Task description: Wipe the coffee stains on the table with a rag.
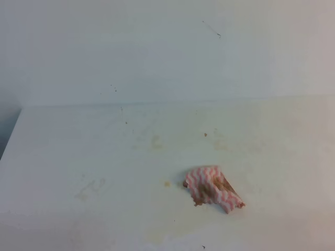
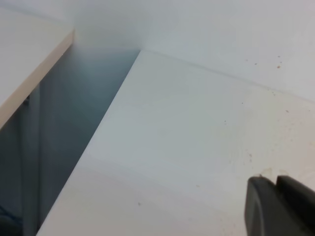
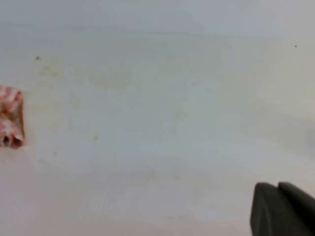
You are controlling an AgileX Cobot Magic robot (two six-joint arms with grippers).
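The rag (image 1: 212, 189), a bunched pink-and-white zigzag cloth with brown soiling, lies on the white table (image 1: 78, 146) right of centre near the front. It also shows at the left edge of the right wrist view as the rag (image 3: 11, 117). The coffee stains are out of view as a blotch, and what lies under the rag is hidden. Neither gripper appears in the exterior view. My right gripper (image 3: 278, 194) is shut and empty, well to the right of the rag. My left gripper (image 2: 275, 189) hovers shut and empty over bare table (image 2: 187, 137).
A plain white wall (image 1: 167, 52) rises behind the table. Faint yellowish smudges (image 1: 157, 141) and a small brown speck (image 1: 167, 183) mark the top. In the left wrist view the table's left edge drops into a dark gap (image 2: 69, 137) beside another white surface (image 2: 29, 54).
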